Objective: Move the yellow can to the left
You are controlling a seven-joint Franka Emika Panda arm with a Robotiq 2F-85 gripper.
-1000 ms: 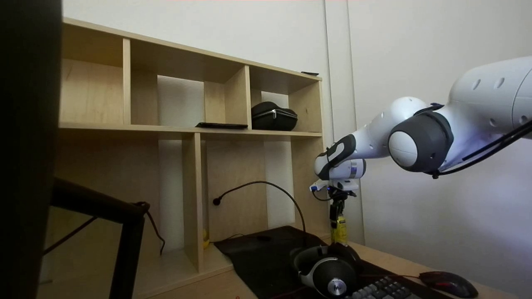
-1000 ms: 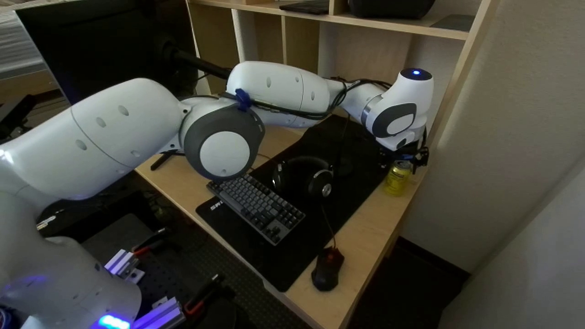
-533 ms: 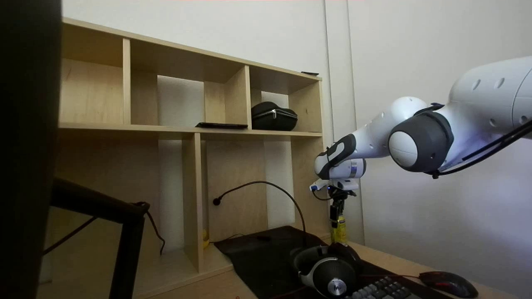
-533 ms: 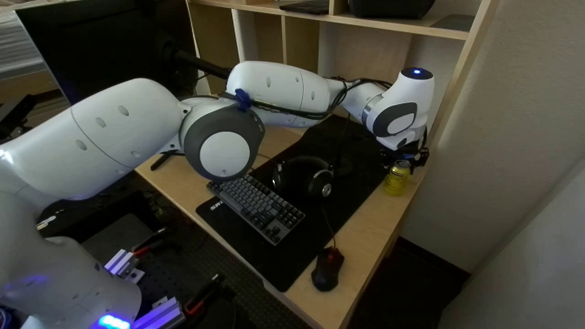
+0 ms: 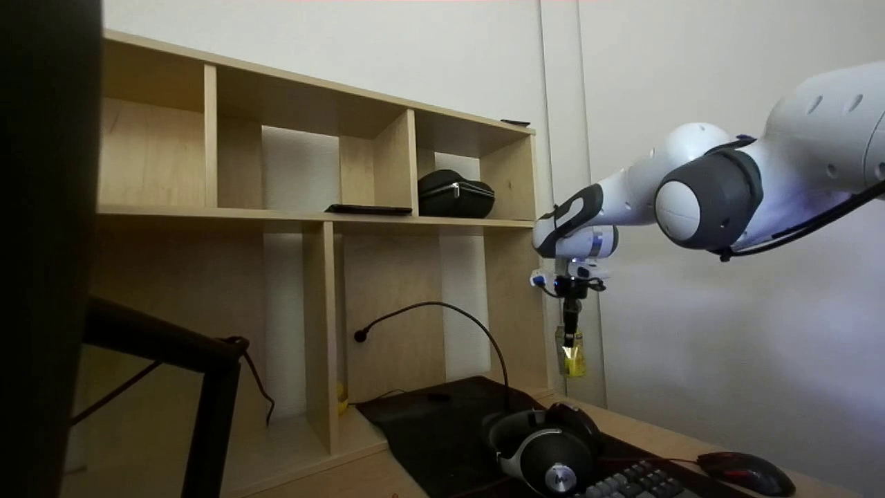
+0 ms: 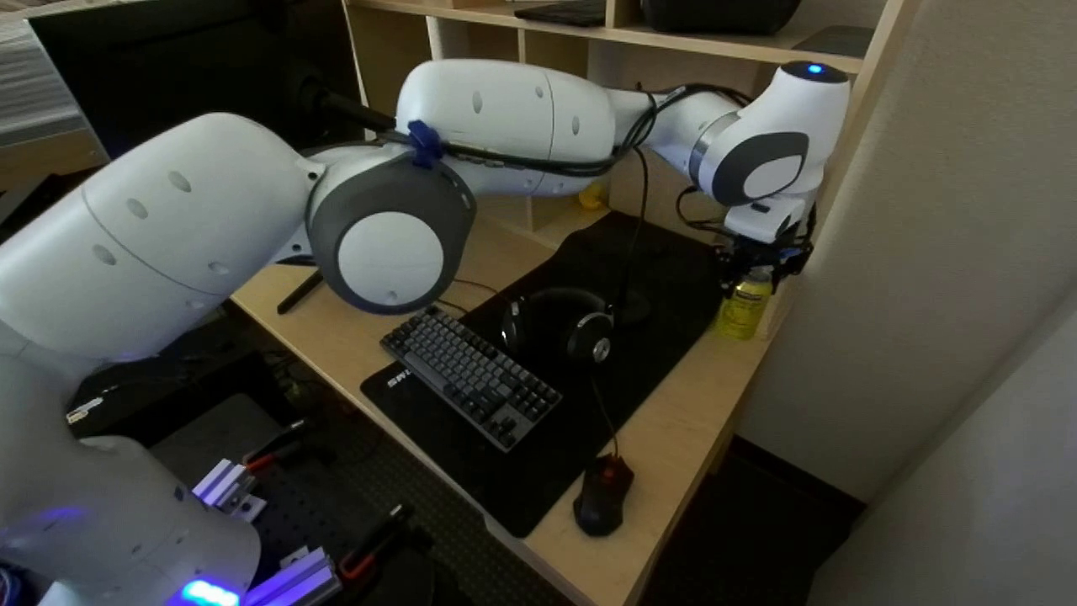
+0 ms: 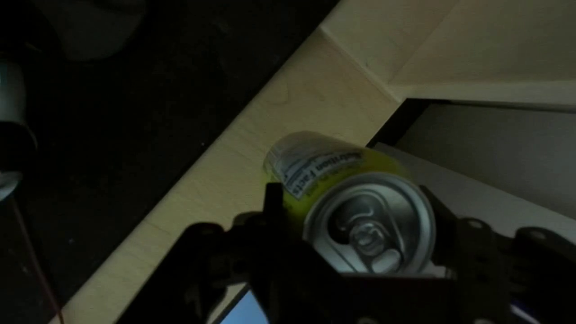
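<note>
Beside the black mat [image 6: 522, 488], the yellow can [image 6: 745, 313] hangs above the counter [image 6: 686, 404], pinched in the robot's tool [image 6: 753, 284]. Open counter runs between the mat and the outer edge, from below the can to the mouse [image 6: 603, 497]; headphones [image 6: 591, 337] sit on the mat. Air under the can's base [image 5: 575, 373] shows in an exterior view; the wrist view alone (dim as it is) reveals the "Nutrition Facts" print [image 7: 321, 168] and pull tab [image 7: 370, 238].

Yellow can [image 7: 330, 173]: printed metal; lid [image 7: 370, 225] bare, shiny. My pincer [image 7: 353, 200]: matt. My arm [image 6: 505, 109]: smooth, glossy. Desk [image 6: 673, 421]: smooth wood. Shelf unit [image 5: 394, 277]: wood, grain showing. Desk mat [image 6: 522, 492]: matt. Wall [image 6: 850, 362]: faintly rough.
</note>
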